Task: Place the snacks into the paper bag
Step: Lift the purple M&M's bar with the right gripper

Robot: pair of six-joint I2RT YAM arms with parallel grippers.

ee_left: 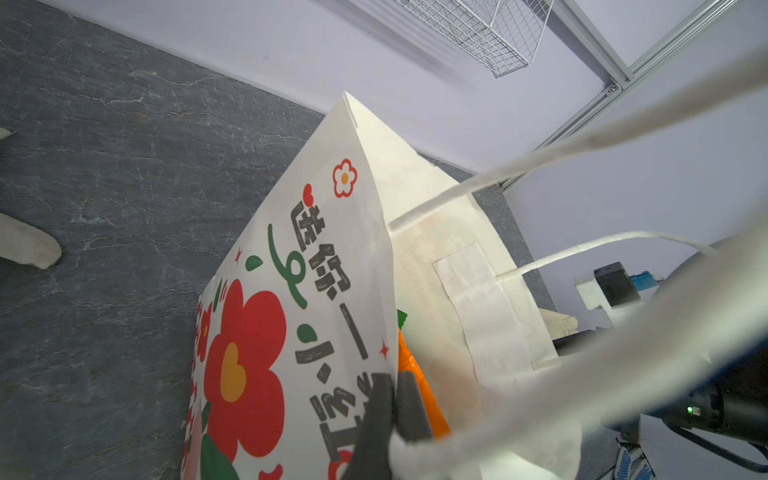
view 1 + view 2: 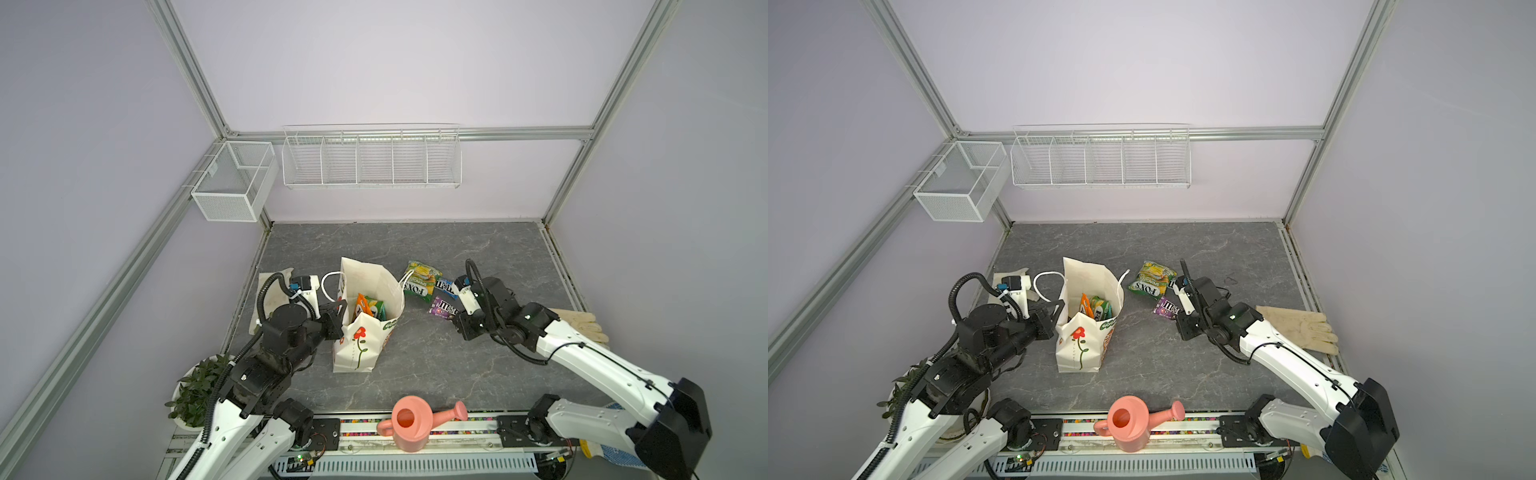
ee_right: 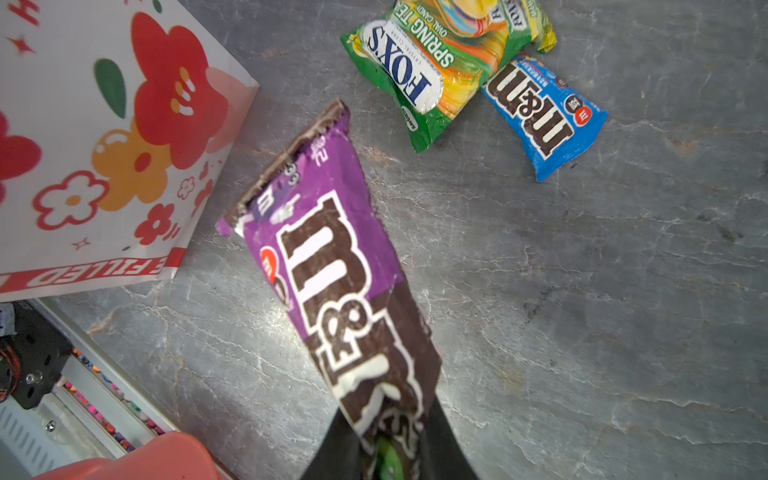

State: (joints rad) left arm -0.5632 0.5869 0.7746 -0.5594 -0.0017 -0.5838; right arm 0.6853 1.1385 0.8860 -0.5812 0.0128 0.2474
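The cream paper bag (image 2: pixel 360 338) (image 2: pixel 1079 347) stands upright and open in both top views. My left gripper (image 2: pixel 340 311) (image 1: pixel 394 401) is shut on its left rim, one finger outside and one inside. An orange snack packet (image 2: pixel 362 305) (image 1: pixel 420 384) and a green one (image 2: pixel 377 311) sit inside the bag. My right gripper (image 2: pixel 455 318) (image 3: pixel 388 451) is shut on one end of the purple M&M's pack (image 2: pixel 443 308) (image 3: pixel 332 266), right of the bag. A green-yellow FOX'S bag (image 2: pixel 420 279) (image 3: pixel 436 70) and a blue M&M's pack (image 2: pixel 446 286) (image 3: pixel 544 116) lie on the table beyond it.
A pink watering can (image 2: pixel 411 428) stands at the front edge. A potted plant (image 2: pixel 197 386) sits front left. Beige gloves (image 2: pixel 582 328) lie at the right edge, and a cloth piece (image 2: pixel 270 299) lies under the left arm. White wire baskets (image 2: pixel 372 160) hang on the back and left walls.
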